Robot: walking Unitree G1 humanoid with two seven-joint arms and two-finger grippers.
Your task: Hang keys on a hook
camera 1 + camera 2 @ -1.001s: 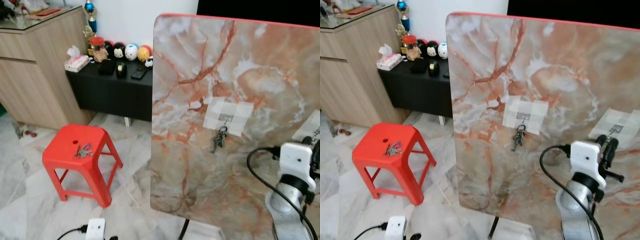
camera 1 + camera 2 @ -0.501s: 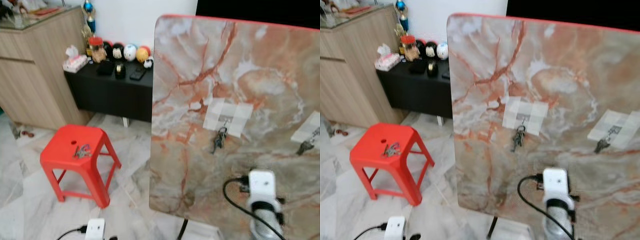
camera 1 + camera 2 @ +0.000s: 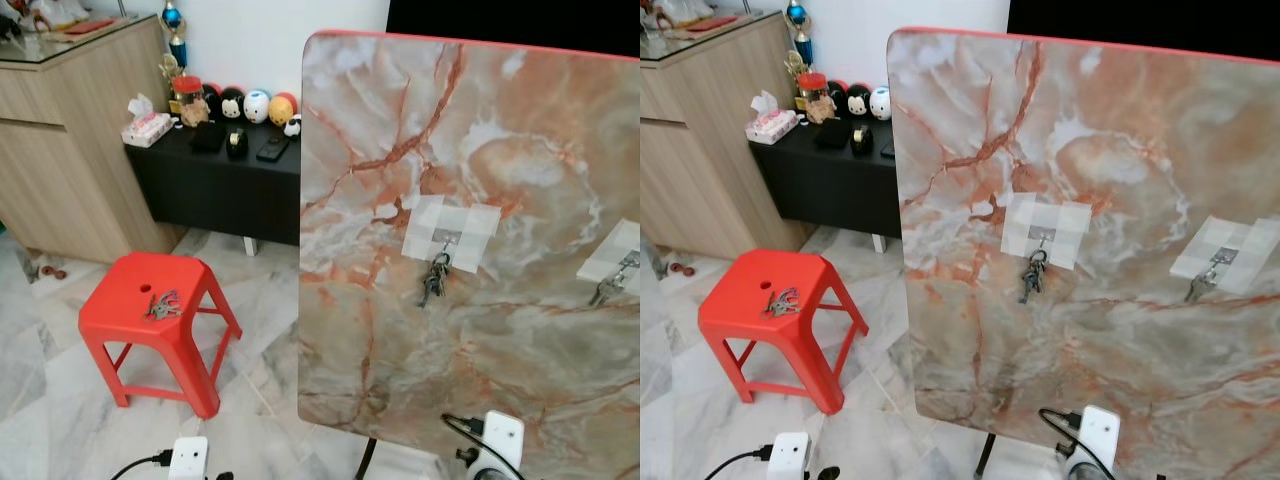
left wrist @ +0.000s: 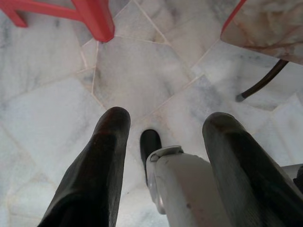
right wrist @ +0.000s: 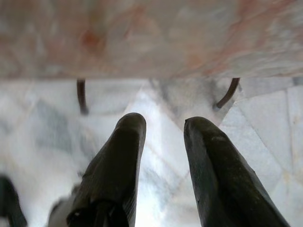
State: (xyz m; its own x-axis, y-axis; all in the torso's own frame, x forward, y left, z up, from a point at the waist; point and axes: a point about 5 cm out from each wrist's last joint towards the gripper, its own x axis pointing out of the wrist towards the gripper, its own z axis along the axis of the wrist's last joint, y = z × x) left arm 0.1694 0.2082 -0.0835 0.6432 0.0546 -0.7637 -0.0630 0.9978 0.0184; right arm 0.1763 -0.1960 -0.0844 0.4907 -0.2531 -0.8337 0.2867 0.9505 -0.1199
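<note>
An upright marble-patterned board (image 3: 470, 150) carries two taped-on hooks. One bunch of keys (image 3: 434, 280) hangs from the middle hook (image 3: 446, 238), and a second bunch (image 3: 606, 288) hangs from the hook at the right edge (image 3: 624, 260). A third bunch of keys (image 3: 160, 303) lies on the red stool (image 3: 125, 295). My right gripper (image 5: 163, 125) is open and holds nothing, pointing at the floor below the board's lower edge; its wrist (image 3: 500, 440) shows low in front of the board. My left gripper (image 4: 165, 123) hangs open over the floor tiles.
A black low table (image 3: 235, 175) with toys and a wooden cabinet (image 3: 70, 130) stand at the back left. The white block (image 3: 188, 458) with a cable is the top of my left wrist, above the floor. The board's dark legs (image 5: 227, 94) reach the marble floor.
My right arm has dropped from the right hook to the board's lower edge. The second bunch of keys stays hanging on that hook.
</note>
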